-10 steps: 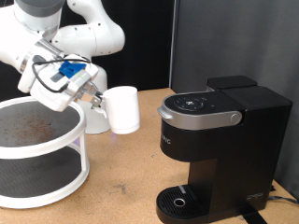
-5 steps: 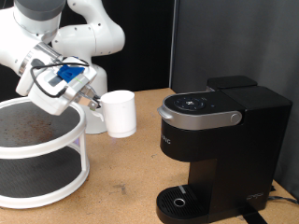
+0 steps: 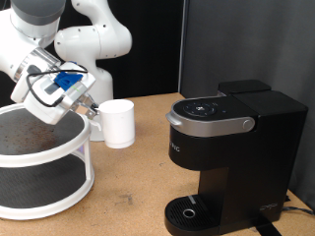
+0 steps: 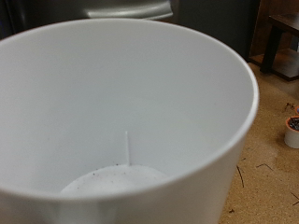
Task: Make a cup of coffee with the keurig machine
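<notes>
While the cup (image 3: 118,124) is seen in the exterior view to hang in the air, it is held at its handle side by the gripper (image 3: 92,111), whose fingers are closed on that side of the mug. The cup is carried upright, clear of the wooden table (image 3: 128,187), and it is placed well to the exterior view's left of the keurig machine (image 3: 226,157), with open table between the two. The machine is stood on the table with its lid (image 3: 210,116) down, its buttons visible on top, and its round drip tray (image 3: 189,212) bare at the foot. On the other side of the cup from the machine, a white two-tier round shelf (image 3: 39,162) is set, its upper tier stained brown, and the gripper is poised just above that shelf's rim on the machine's side. The white robot arm (image 3: 69,34) is seen further from the machine than the cup, bent down toward the gripper.

In the wrist view, almost the whole picture is filled by the cup (image 4: 121,112), looked into from above its rim; its white inside is seen, with only a faint speckled mark on the bottom. Beside it, on the wooden surface, a small pod (image 4: 292,131) is partly shown at the picture's edge. The gripper's own fingers are not shown in that view.
</notes>
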Robot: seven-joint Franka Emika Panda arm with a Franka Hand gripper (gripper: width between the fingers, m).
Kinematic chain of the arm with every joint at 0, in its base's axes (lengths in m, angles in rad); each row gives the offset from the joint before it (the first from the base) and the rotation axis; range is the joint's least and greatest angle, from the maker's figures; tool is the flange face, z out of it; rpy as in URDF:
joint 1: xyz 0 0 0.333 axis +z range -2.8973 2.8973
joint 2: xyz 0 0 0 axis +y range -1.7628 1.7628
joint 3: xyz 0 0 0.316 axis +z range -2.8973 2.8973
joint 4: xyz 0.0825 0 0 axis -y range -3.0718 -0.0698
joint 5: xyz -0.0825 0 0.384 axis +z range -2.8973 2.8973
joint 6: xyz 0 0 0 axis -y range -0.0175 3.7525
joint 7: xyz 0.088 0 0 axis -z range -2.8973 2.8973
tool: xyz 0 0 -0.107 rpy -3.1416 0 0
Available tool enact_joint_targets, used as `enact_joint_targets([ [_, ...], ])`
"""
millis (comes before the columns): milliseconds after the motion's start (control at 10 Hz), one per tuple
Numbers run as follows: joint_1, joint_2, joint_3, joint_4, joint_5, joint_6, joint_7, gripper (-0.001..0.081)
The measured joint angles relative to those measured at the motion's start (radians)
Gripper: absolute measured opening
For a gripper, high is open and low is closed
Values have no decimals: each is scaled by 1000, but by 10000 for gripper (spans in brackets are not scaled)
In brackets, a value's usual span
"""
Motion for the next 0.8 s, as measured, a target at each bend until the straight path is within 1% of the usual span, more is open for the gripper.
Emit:
enact_joint_targets([
  [400,-2,4,1,-8,-2,0,-1,72],
  [600,11,33,16,-26,12,56,-20,72],
  [800,31,87,25,-39,56,101,-70,72],
])
